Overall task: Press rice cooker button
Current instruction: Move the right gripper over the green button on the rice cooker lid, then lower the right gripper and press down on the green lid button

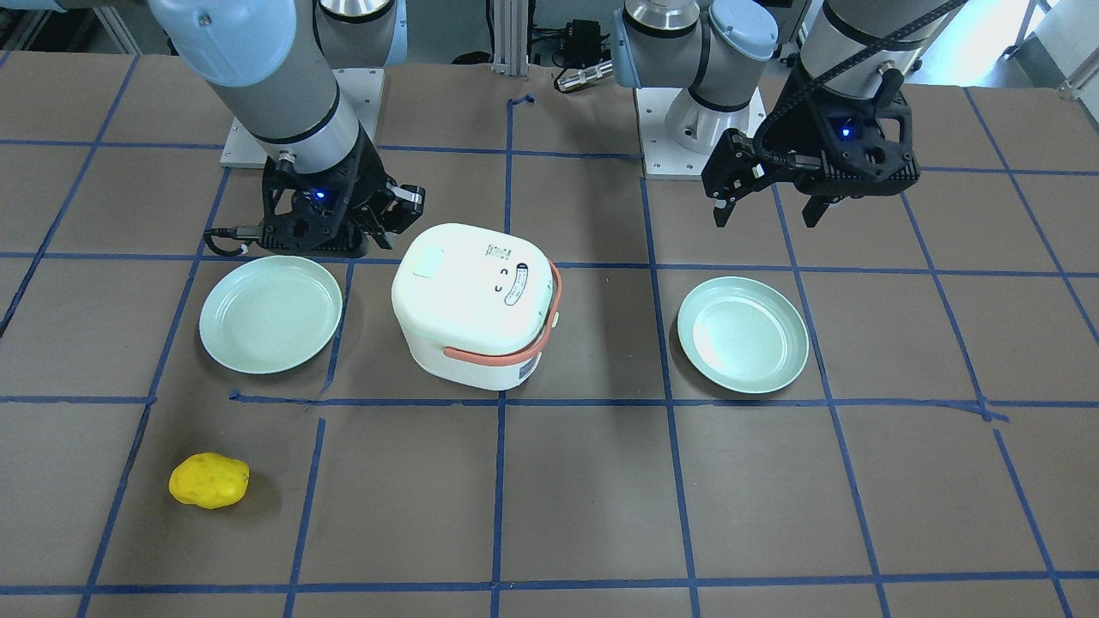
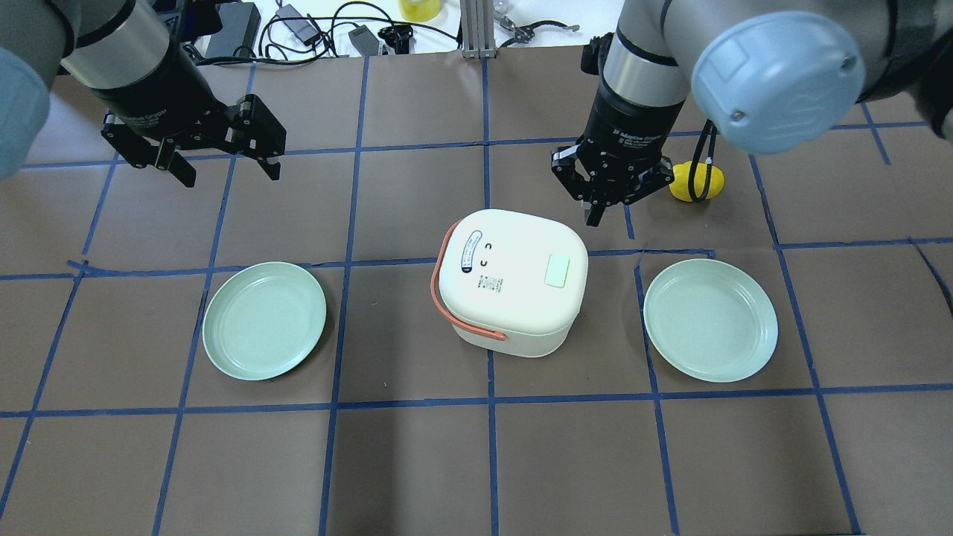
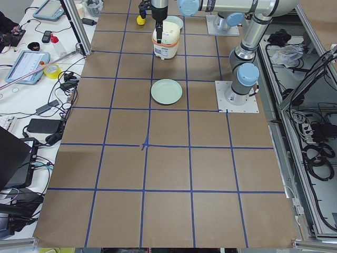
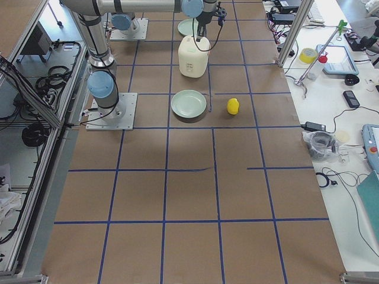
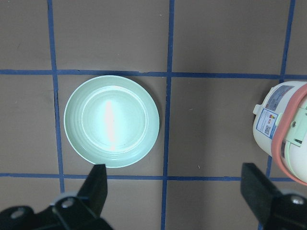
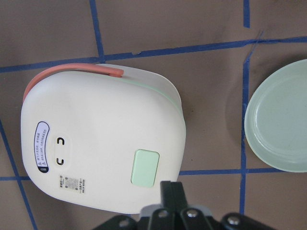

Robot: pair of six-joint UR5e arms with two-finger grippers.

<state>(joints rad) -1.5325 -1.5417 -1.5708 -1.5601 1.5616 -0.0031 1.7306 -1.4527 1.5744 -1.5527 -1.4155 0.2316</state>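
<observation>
The white rice cooker (image 2: 510, 279) with a salmon-orange handle stands mid-table, lid down. It also shows in the front view (image 1: 472, 300). The pale green button (image 2: 557, 270) sits on the lid's right edge. In the right wrist view the button (image 6: 145, 167) lies just ahead of the fingertips. My right gripper (image 2: 595, 212) is shut and empty. It hangs above the table just beyond the cooker's far right corner, and its tips (image 6: 170, 188) stand over the lid's edge beside the button. My left gripper (image 2: 223, 167) is open and empty, far to the left. Its view (image 5: 177, 177) shows a plate below it.
A mint-green plate (image 2: 264, 320) lies left of the cooker and another plate (image 2: 711, 320) lies to its right. A yellow lumpy object (image 2: 707, 182) lies beyond the right gripper, partly behind its cable. Blue tape lines cross the brown table (image 2: 417, 461).
</observation>
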